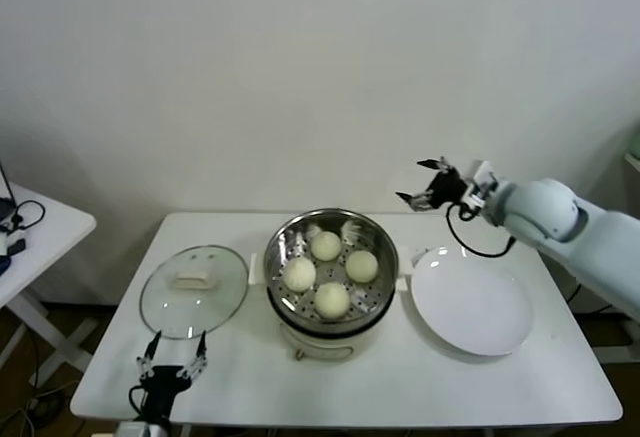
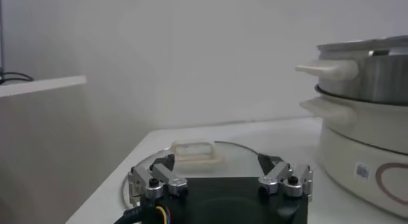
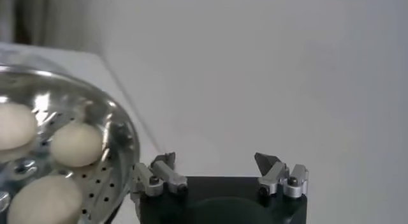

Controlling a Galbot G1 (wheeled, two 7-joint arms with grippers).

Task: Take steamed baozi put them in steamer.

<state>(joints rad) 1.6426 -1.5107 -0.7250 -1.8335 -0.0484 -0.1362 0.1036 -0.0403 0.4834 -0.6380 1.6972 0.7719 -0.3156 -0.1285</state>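
Note:
Several cream-white baozi (image 1: 330,272) lie inside the round steel steamer (image 1: 290,232) at the table's middle; some of them also show in the right wrist view (image 3: 75,143) on the perforated floor (image 3: 105,184). My right gripper (image 1: 425,182) is open and empty, raised above the table's back right, beyond the white plate (image 1: 470,302). It also shows in its wrist view (image 3: 215,164). My left gripper (image 1: 172,357) is open and empty at the table's front left edge, just before the glass lid (image 1: 193,292). It also shows in the left wrist view (image 2: 217,168).
The glass lid with its cream handle (image 2: 194,151) lies flat left of the steamer (image 2: 370,129). The white plate lies right of the steamer. A small white side table (image 1: 40,227) stands at the far left.

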